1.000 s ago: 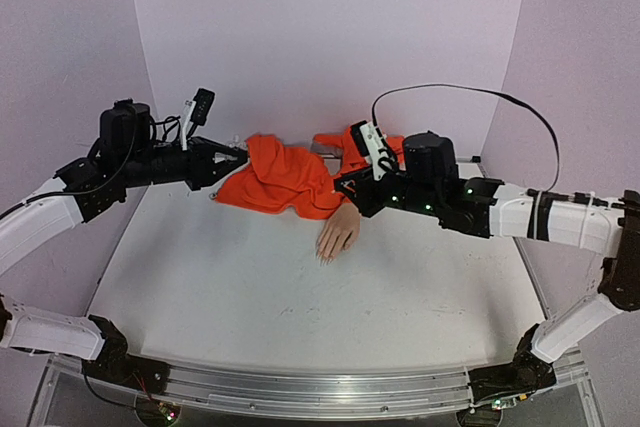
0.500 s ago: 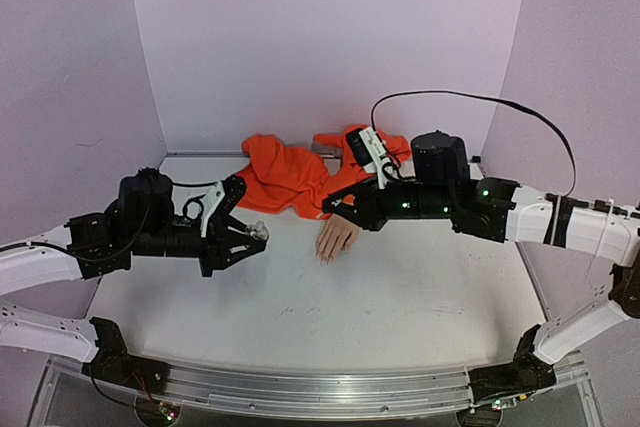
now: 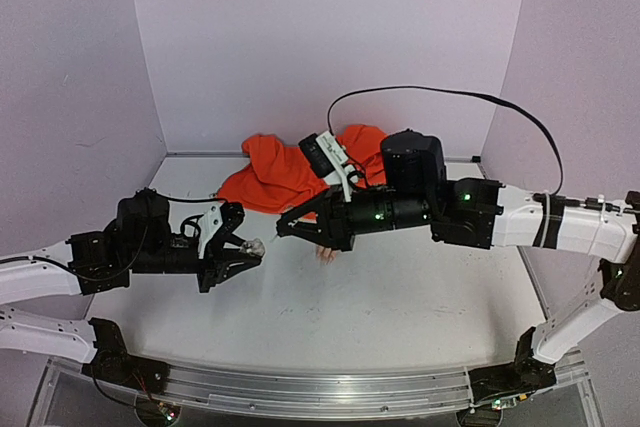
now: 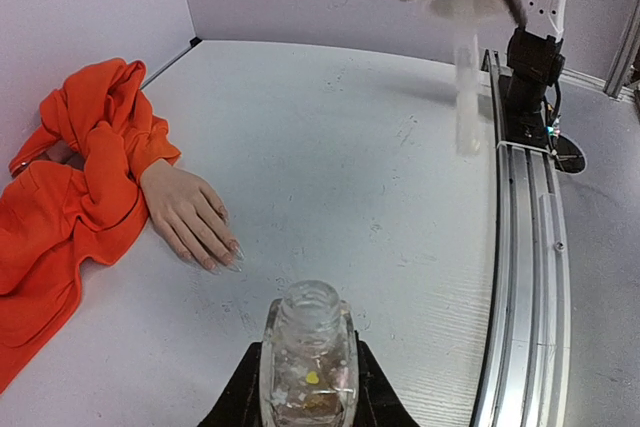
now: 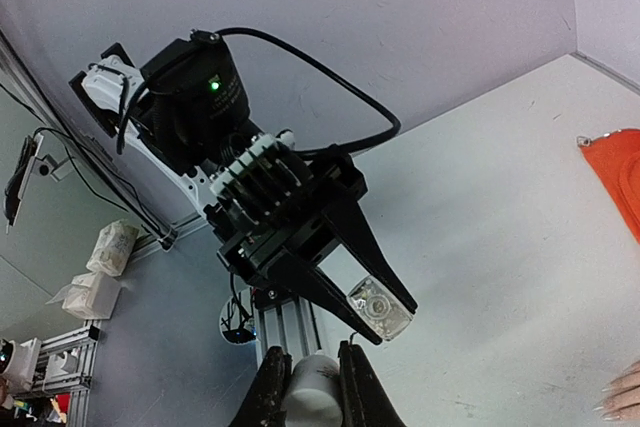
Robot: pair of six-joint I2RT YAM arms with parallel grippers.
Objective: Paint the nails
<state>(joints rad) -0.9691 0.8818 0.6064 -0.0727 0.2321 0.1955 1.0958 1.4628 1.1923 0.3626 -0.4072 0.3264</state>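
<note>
Left end effector [image 4: 308, 372]: closed on 1 small clear glass bottle [image 4: 308, 312], gripped by its body between the 2 fingers. The neck is uncapped and the mouth faces the right end effector.
Right end effector [image 5: 312, 387]: closed on 1 white cap [image 5: 313, 399]. A translucent stem [image 4: 467, 97] hangs beneath the cap; it is blurred and its tip cannot be made out.
Relative position: cap and stem are near the bottle's mouth but apart from it, and both items are held clear of the counter [image 3: 400, 317].
Mannequin hand [image 4: 185, 212]: flesh-coloured, lying palm down on the counter with the fingers pointing away from the sleeve. In the top view it is largely hidden behind the right arm.
Nails [image 4: 228, 258]: pale and glossy, at the fingertips resting on the counter — near the bottle, touching neither it nor the stem.
Sleeve [image 3: 270, 175]: orange fabric, bunched at the back of the counter and covering the wrist.
</note>
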